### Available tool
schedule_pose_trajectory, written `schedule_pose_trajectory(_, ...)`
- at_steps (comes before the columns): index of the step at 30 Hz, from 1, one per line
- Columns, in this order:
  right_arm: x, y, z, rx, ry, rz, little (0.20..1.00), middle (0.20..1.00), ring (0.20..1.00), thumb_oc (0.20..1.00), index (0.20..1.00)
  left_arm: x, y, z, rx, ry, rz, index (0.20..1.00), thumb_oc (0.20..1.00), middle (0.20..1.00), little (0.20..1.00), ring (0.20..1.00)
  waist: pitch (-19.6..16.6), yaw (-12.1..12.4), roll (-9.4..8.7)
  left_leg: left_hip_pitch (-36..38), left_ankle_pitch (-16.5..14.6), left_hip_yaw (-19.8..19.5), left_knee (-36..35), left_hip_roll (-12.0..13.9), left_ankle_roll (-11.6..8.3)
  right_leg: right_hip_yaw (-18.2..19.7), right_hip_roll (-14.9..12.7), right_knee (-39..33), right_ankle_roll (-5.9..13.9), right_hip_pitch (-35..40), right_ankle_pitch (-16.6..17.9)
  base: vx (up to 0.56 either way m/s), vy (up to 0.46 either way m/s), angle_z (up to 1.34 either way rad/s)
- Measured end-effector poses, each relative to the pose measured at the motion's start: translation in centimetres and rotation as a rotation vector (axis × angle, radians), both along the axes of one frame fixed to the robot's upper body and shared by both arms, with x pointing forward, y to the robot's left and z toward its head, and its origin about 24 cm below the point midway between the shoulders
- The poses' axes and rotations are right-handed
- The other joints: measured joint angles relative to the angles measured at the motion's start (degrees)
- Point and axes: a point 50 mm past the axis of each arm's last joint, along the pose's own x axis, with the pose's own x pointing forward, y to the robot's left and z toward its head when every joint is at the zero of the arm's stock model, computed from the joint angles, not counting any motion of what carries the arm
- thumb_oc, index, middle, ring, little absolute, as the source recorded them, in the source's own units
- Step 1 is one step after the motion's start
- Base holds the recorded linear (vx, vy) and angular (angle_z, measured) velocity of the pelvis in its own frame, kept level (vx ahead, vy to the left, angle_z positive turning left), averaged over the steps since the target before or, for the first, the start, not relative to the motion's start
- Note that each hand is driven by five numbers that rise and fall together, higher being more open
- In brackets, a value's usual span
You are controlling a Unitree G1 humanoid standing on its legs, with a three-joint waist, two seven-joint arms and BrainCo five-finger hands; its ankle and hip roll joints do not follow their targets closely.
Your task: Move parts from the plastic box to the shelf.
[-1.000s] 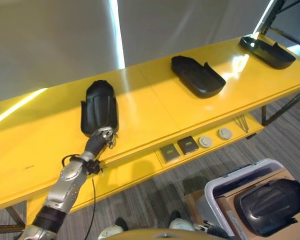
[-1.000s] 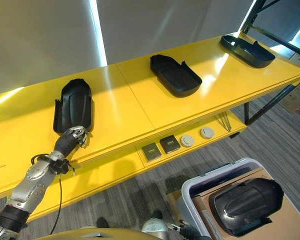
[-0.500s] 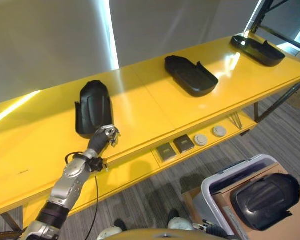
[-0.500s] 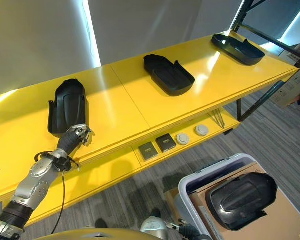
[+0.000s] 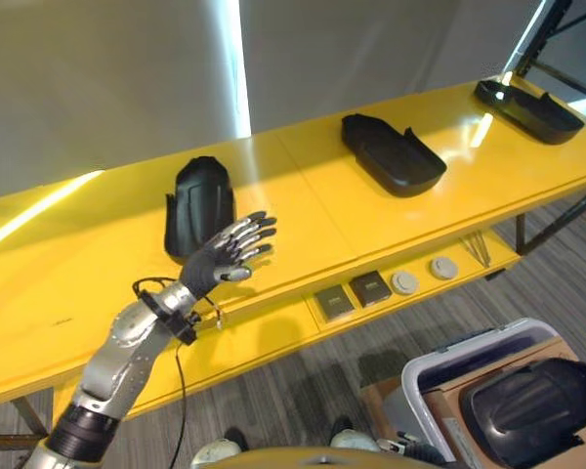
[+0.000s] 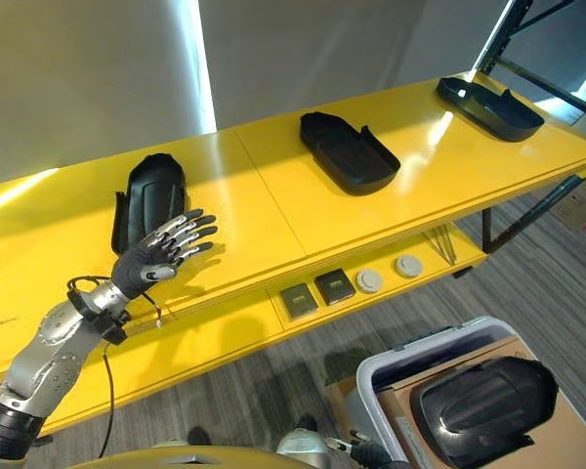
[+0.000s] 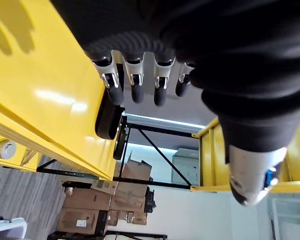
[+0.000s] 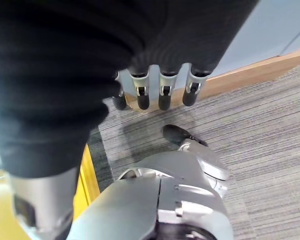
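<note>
My left robot hand [image 5: 227, 262] is raised above the front edge of the yellow shelf [image 5: 303, 210], arm stretched forward from lower left, palm sideways, fingers [image 5: 255, 227] spread straight and holding nothing. Just behind it a black part [image 5: 199, 205] lies on the shelf, not touching my hand. Second part [image 5: 392, 154] sits mid-shelf, third part [image 5: 527, 104] at the far right end, well apart from each other. Lower ledge under the shelf holds two dark squares [image 5: 352, 295] and two round discs [image 5: 424, 275]. Plastic box [image 5: 439, 376] is on the floor at lower right with another black part [image 5: 535, 411] lying on top of it. My right robot hand [image 8: 155, 87] hangs over the grey carpet [image 8: 260, 125] in the right wrist view, fingers straight and relaxed, empty.
</note>
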Motion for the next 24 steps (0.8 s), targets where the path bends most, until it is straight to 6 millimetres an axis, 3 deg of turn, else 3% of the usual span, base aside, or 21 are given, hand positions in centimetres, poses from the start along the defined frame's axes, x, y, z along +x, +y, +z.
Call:
schedule_pose_trajectory(6, 0.1, 0.1, 0.0, -0.010, -0.006, -0.004, 1.000, 1.000, 1.000, 1.000, 1.000, -0.7, -0.6, 1.4, -0.029, -0.061, -0.080, 1.000, 1.000, 1.000, 1.000, 1.000, -1.4, 0.1, 0.56, 0.0, 0.1, -0.9, 0.3, 0.2, -0.15, -0.1, 0.5, -0.2, 0.00, 0.2, 0.0, 0.02, -0.078, 0.01)
schedule_pose_trajectory(10, 0.0, 0.2, -0.1, -0.008, 0.001, -0.007, 1.000, 1.000, 1.000, 1.000, 1.000, -0.8, -0.1, 2.0, -0.081, -0.067, -0.081, 1.000, 1.000, 1.000, 1.000, 1.000, -2.0, 0.0, -0.01, 0.9, 0.1, 0.7, 1.1, 0.8, -0.36, 2.2, 1.6, -1.1, -0.31, -0.2, 0.2, 0.05, -0.076, -0.23)
schedule_pose_trajectory(12, -0.2, 0.1, -0.3, -0.008, 0.015, -0.006, 1.000, 1.000, 1.000, 1.000, 1.000, -0.8, 0.0, 2.0, -0.087, -0.063, -0.076, 1.000, 1.000, 1.000, 1.000, 1.000, -2.5, 0.2, -0.95, 1.0, -0.8, 0.8, 2.6, 0.9, -1.18, 5.3, 2.5, -2.2, -0.37, -1.2, 0.4, -0.02, -0.038, -0.59)
schedule_pose_trajectory(13, -0.2, 0.2, -0.4, -0.006, 0.022, 0.002, 1.000, 1.000, 1.000, 1.000, 1.000, -0.8, 0.0, 1.9, -0.087, -0.059, -0.071, 1.000, 1.000, 1.000, 1.000, 1.000, -2.6, 1.0, -1.65, 0.8, -1.5, -1.8, 4.1, 0.7, -1.06, 7.8, 2.7, -2.1, -0.58, -1.9, 0.6, -0.05, -0.014, -1.06)
schedule_pose_trajectory(15, 0.7, 0.5, -0.5, -0.005, 0.028, 0.053, 1.000, 1.000, 1.000, 1.000, 1.000, -1.0, 0.3, 1.5, -0.092, -0.040, -0.053, 1.000, 1.000, 1.000, 1.000, 1.000, -2.7, 4.3, -3.32, 0.1, -2.6, -11.6, 7.9, 0.2, 0.96, 15.4, 2.5, -1.9, -2.04, -4.4, 1.5, -0.05, 0.036, -1.92)
schedule_pose_trajectory(16, 2.2, 0.1, 0.0, -0.019, -0.011, 0.083, 1.000, 1.000, 1.000, 1.000, 1.000, -1.0, 0.2, 1.3, -0.103, -0.031, -0.050, 1.000, 1.000, 1.000, 1.000, 1.000, -2.9, 4.6, -4.10, -2.1, -5.9, -22.7, 9.4, -1.5, 1.50, 21.3, 2.3, -1.9, -3.20, -6.9, 2.8, -0.08, 0.062, -2.20)
schedule_pose_trajectory(17, 2.7, -0.4, 0.3, -0.033, -0.024, 0.084, 1.000, 1.000, 1.000, 1.000, 1.000, -1.0, 0.1, 1.4, -0.112, -0.034, -0.052, 1.000, 1.000, 1.000, 1.000, 1.000, -2.9, 4.0, -3.89, -2.4, -6.3, -25.7, 8.5, -2.8, 1.62, 23.4, 2.5, -1.9, -3.09, -7.9, 3.4, -0.15, 0.119, -1.99)
schedule_pose_trajectory(18, 3.2, -1.1, 0.7, -0.052, -0.047, 0.082, 1.000, 1.000, 1.000, 1.000, 1.000, -0.9, -0.1, 1.7, -0.133, -0.048, -0.054, 1.000, 1.000, 1.000, 1.000, 1.000, -2.9, 3.6, -3.06, -3.4, -7.4, -28.4, 8.5, -5.1, 1.59, 25.9, 2.5, -1.9, -1.75, -9.3, 4.6, -0.13, 0.096, -1.36)
schedule_pose_trajectory(20, 3.1, -0.8, 0.9, -0.027, -0.078, 0.050, 1.000, 1.000, 1.000, 1.000, 1.000, -0.8, 0.0, 1.7, -0.146, -0.047, -0.049, 1.000, 1.000, 1.000, 1.000, 1.000, -2.7, 2.7, -4.31, -3.0, -8.8, -26.2, 10.8, -7.2, 2.31, 27.8, 1.2, -2.2, -1.34, -9.9, 4.6, -0.23, 0.191, -0.92)
schedule_pose_trajectory(21, 2.9, -0.5, 1.1, -0.011, -0.109, 0.028, 1.000, 1.000, 1.000, 1.000, 1.000, -0.8, -0.1, 1.7, -0.148, -0.046, -0.051, 1.000, 1.000, 1.000, 1.000, 1.000, -2.6, 1.1, -5.02, -3.0, -9.5, -25.3, 12.0, -8.1, 2.81, 28.1, 0.3, -2.1, -0.77, -10.2, 4.2, -0.28, 0.245, -0.39)
schedule_pose_trajectory(23, 3.3, 0.4, 3.1, 0.052, -0.274, -0.050, 1.000, 1.000, 1.000, 1.000, 1.000, -0.8, 0.3, 1.5, -0.134, -0.038, -0.040, 1.000, 1.000, 1.000, 1.000, 1.000, -1.7, 0.0, -6.12, -3.2, -10.1, -22.5, 14.1, -10.0, 4.48, 29.9, -1.5, -1.8, -1.16, -11.0, 4.6, -0.21, 0.175, -0.68)
schedule_pose_trajectory(24, 4.3, 0.9, 4.3, 0.090, -0.392, -0.083, 1.000, 1.000, 1.000, 1.000, 1.000, -0.7, 0.5, 1.1, -0.124, -0.020, -0.032, 1.000, 1.000, 1.000, 1.000, 1.000, -0.8, -0.1, -4.90, -4.0, -10.8, -19.1, 14.0, -9.2, 6.08, 30.1, -2.2, -0.2, 1.23, -12.5, 2.2, -0.20, 0.175, -1.03)
